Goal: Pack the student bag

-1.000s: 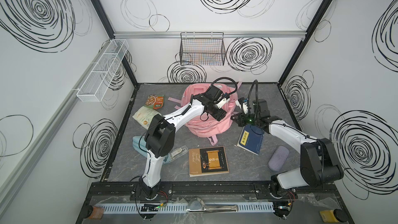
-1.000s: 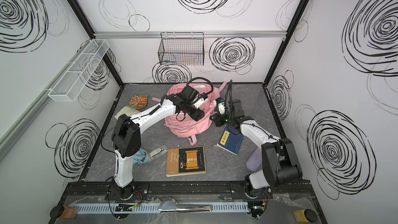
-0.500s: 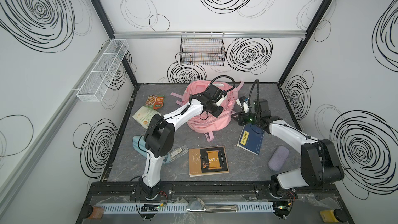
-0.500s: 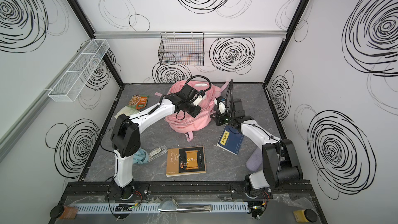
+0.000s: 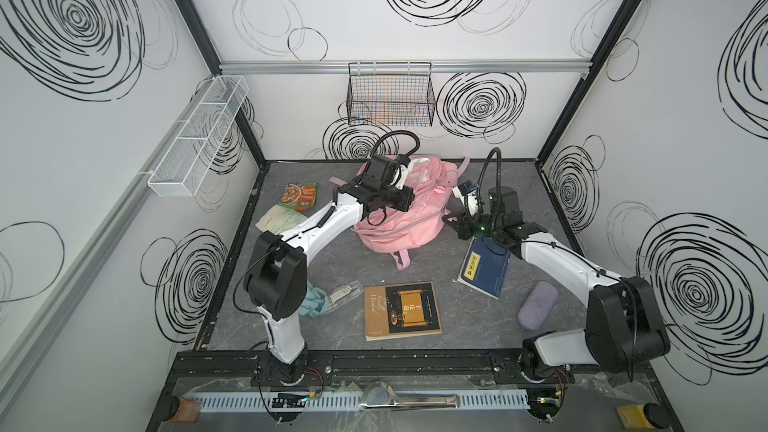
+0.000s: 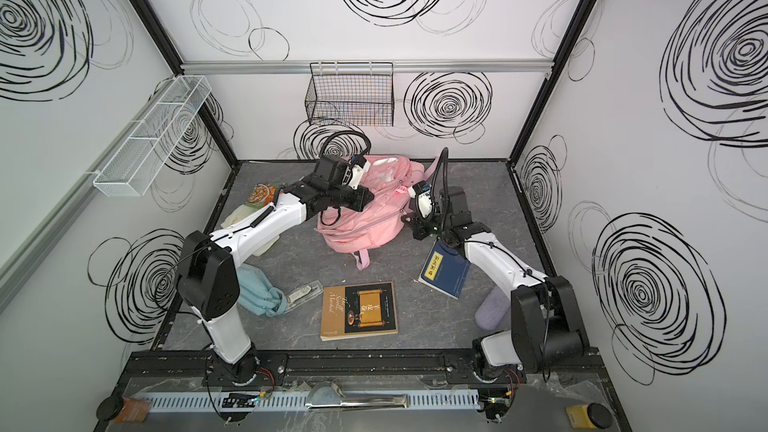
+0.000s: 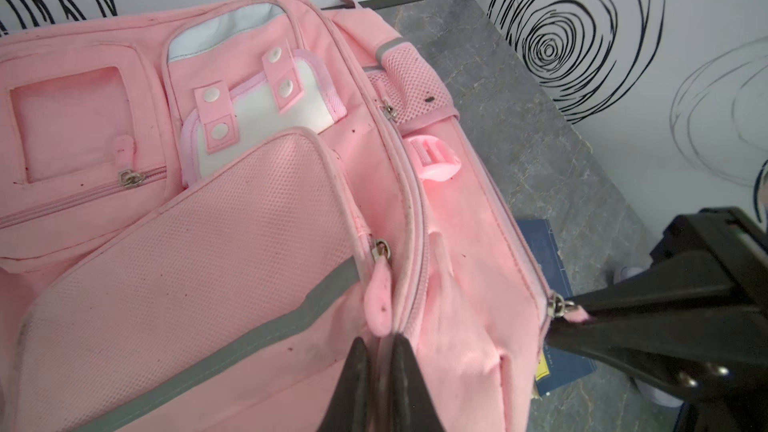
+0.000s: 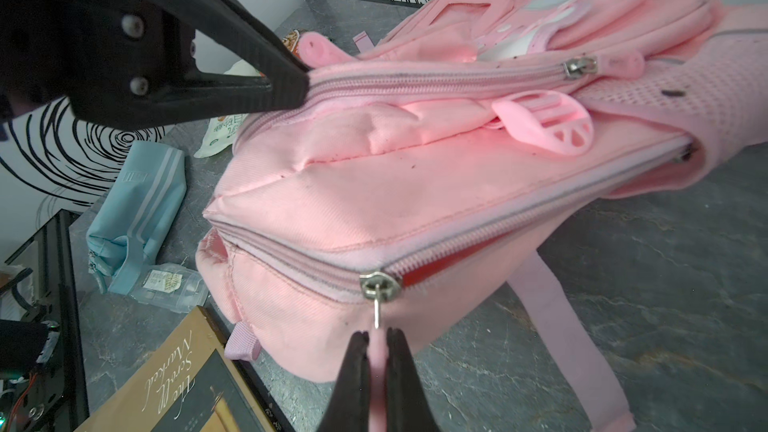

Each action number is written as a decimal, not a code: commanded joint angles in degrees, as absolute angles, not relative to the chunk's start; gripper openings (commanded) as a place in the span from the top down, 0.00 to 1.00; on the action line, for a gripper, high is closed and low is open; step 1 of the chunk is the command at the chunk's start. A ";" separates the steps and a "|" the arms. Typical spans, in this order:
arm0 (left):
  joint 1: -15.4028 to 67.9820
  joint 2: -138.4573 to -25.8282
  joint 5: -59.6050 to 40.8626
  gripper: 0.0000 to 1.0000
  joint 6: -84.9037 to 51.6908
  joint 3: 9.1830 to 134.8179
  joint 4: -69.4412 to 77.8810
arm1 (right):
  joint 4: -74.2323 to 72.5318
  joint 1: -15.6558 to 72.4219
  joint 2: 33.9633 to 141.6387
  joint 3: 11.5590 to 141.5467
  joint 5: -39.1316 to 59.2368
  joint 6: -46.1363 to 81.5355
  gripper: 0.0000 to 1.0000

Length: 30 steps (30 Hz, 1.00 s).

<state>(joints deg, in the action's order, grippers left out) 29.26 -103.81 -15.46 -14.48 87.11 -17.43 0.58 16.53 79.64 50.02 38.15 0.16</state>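
Closed left gripper (image 7: pixel 380 351) clamping seam of large pink fabric student bag (image 5: pixel 399 218), closed right gripper (image 8: pixel 376 344) clamping pink zipper pull (image 8: pixel 377 371), adjacent main compartment (image 8: pixel 498 249) partly unzipped, contents hidden.

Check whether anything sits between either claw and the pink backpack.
Nothing visible does. The left claw is shut on the large pink fabric backpack at a zipper seam; the right claw is shut on the small pink pull tab of a second zipper. Both touch the bag directly.
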 commanded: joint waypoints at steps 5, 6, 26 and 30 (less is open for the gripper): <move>28.37 -102.48 -12.48 1.00 -26.75 86.21 -5.93 | 1.48 23.29 75.35 53.21 33.27 -1.52 1.00; 28.40 -102.48 -12.03 1.00 -27.40 86.29 -5.37 | 1.86 23.92 75.17 53.30 32.61 -1.56 1.00; 27.31 -95.11 -32.66 0.33 -1.58 81.68 -19.37 | -1.30 18.07 71.63 49.23 34.48 -1.98 1.00; 31.63 -100.22 -31.62 0.37 3.03 88.16 -27.15 | -0.97 18.00 71.63 49.41 35.05 -2.02 1.00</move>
